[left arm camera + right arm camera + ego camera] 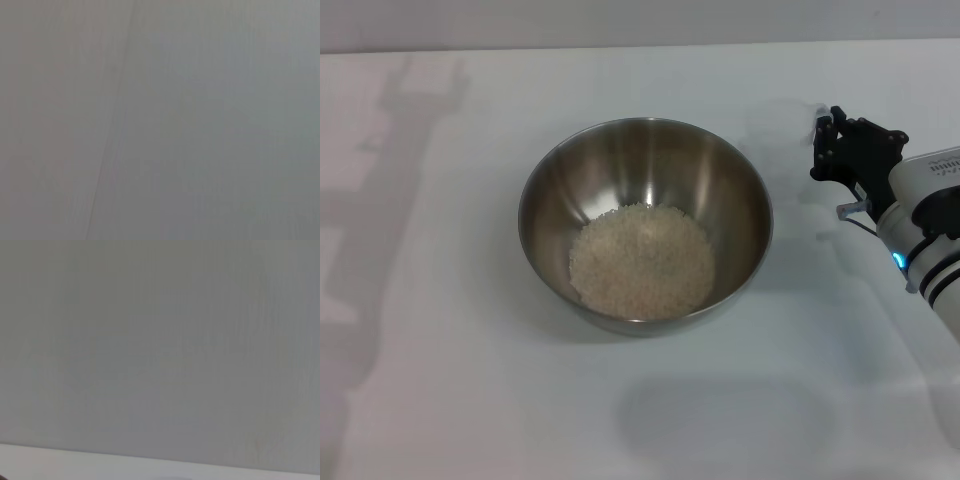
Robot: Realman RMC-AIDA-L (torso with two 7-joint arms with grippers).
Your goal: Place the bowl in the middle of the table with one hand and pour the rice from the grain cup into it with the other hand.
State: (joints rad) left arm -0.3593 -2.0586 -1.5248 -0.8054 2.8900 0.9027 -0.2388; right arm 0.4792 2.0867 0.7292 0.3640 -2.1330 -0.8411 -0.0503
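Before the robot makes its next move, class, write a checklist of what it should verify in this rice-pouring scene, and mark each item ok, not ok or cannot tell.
1. Stainless-steel bowl stands upright near the middle of the table: ok.
2. Rice lies heaped inside the bowl, with none visible spilled on the table around it: ok.
3. Right gripper is apart from the bowl's rim, off to the bowl's right: ok.
4. Right gripper's load: something faint and clear seems to sit at its tip, perhaps the grain cup: cannot tell.
5. Left arm out of the way: no view shows it, only its shadow on the table: cannot tell.
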